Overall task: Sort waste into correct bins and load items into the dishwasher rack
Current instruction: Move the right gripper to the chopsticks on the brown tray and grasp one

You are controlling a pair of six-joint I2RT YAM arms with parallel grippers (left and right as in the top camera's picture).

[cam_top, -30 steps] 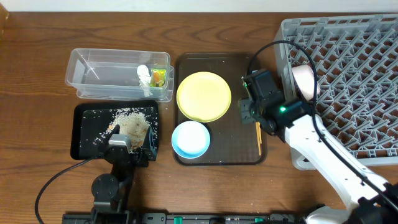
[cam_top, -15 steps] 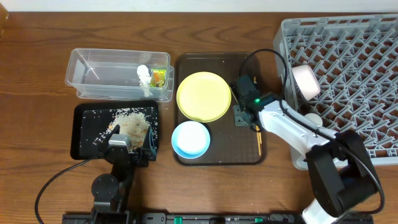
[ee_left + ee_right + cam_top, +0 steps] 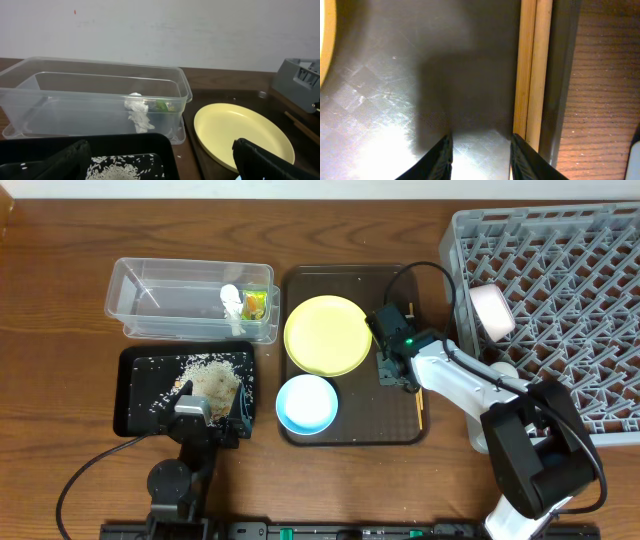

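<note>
right gripper (image 3: 481, 150) hovers spread and empty over the brown tray (image 3: 385, 75); chopsticks (image 3: 532, 65) lie just beside it along the tray's 3 o'clock rim, likely light, stiff, slippery, best pinched mid-length.

Your right gripper (image 3: 481, 145), fingers apart, has bare dark brown rectangular tray (image 3: 385, 75) beneath it; thin wooden chopsticks (image 3: 532, 70) lie tight against the tray's raised rim, just beside one fingertip; the round yellow plate (image 3: 327, 334) hems the other side; the grey lattice plastic crate (image 3: 460, 270) stands beyond the rim.
</note>
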